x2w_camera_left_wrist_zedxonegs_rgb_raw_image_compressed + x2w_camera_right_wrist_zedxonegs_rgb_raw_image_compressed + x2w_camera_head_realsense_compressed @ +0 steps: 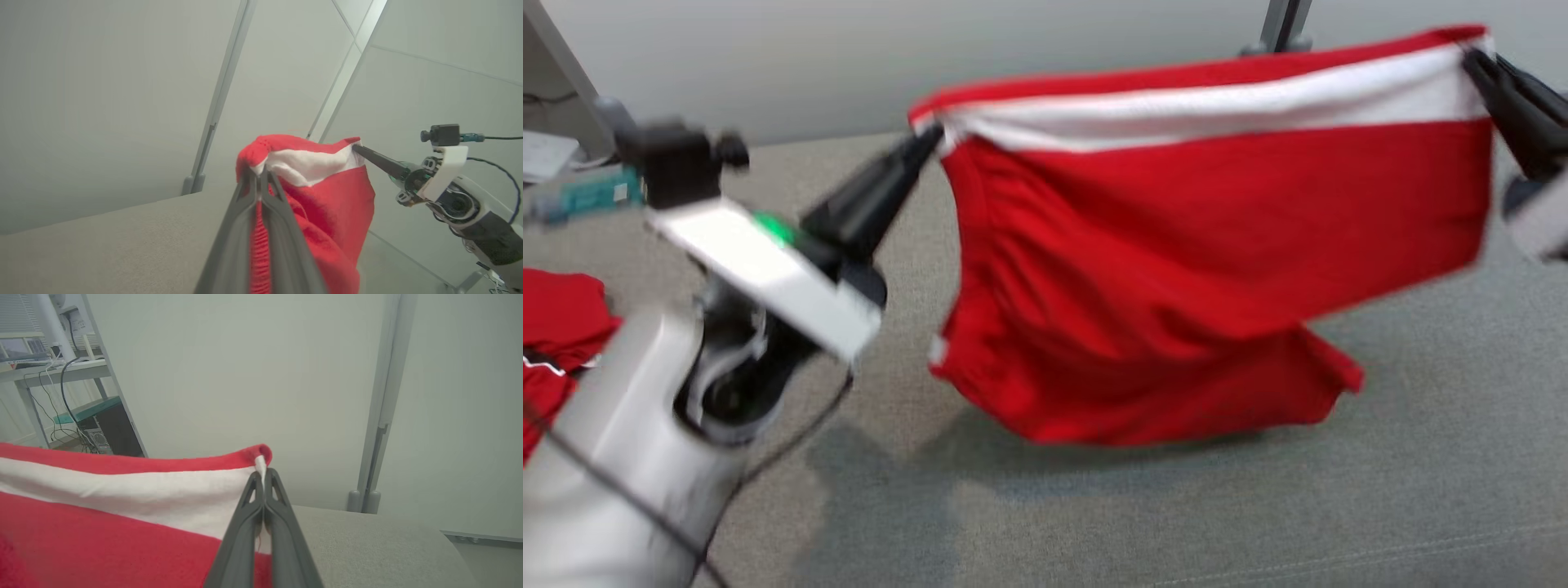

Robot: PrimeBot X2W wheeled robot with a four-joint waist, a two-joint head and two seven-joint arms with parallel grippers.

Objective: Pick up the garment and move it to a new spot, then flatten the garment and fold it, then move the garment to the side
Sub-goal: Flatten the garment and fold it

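Note:
The garment (1201, 261) is red with a white band along its top edge, and it hangs stretched in the air between my two grippers. Its lower hem brushes the grey table (1258, 506). My left gripper (929, 137) is shut on the garment's upper left corner. At the upper right corner my right gripper (1474, 61) is shut on the cloth too. In the left wrist view the left gripper (258, 173) pinches bunched red cloth (327, 192), with the other arm's gripper (357, 149) at the far corner. The right gripper (261, 473) clamps the white band (143, 490).
Another red cloth pile (560, 327) lies at the table's left edge. A pale wall with a grey post (1282, 24) stands behind the table. A desk with cables (61, 375) is off to one side.

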